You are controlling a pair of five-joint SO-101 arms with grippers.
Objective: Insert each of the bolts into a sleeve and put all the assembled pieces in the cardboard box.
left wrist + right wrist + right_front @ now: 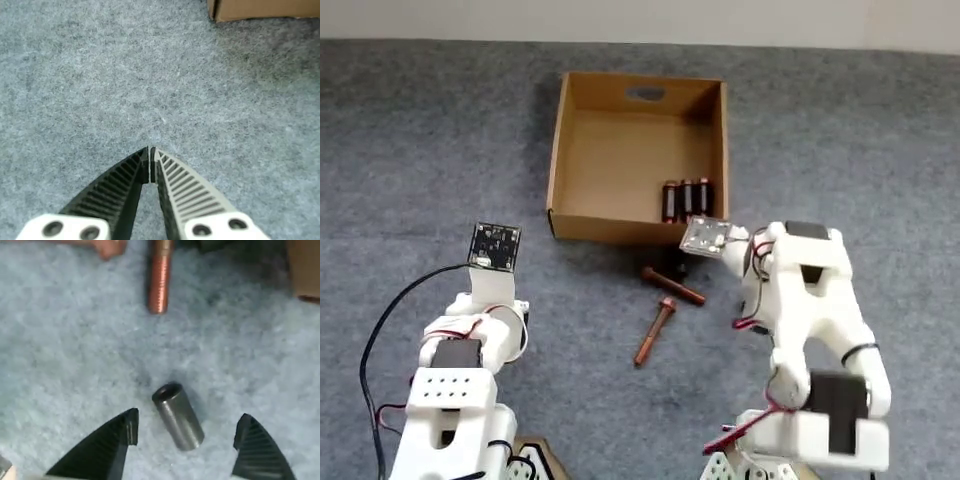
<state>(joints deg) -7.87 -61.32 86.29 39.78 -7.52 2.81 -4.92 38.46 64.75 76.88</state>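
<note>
— Where's your right gripper [189, 416]?

— Open wide, low over the short, dark grey, smooth metal sleeve [178, 416]. From my wrist camera the sleeve lies on its side between the two black ribbed fingers [107, 447], touching neither and a little closer to one than the other.

— Which way does it run?

— Its long axis points mostly away from the wrist, slightly slanted, with the hollow end on the far side. I judge that closing would pinch across its round flanks, which are slick, so I'd centre it first.

— And the bolts?

— A copper-coloured threaded bolt [160, 275] lies just beyond the sleeve's open end. Overhead I count two loose, one [672, 283] near the brown cardboard box [557, 150] and a second bolt [655, 331] nearer the arms.

— Anything boxed?

— Three dark-and-copper assembled pieces [686, 200] sit side by side against the near wall.

— Left side?

— My left gripper [150, 150] is closed on nothing, tips together above the fuzzy grey carpet [100, 75], well apart from the parts. The right arm is clearly the nearer one.
</note>
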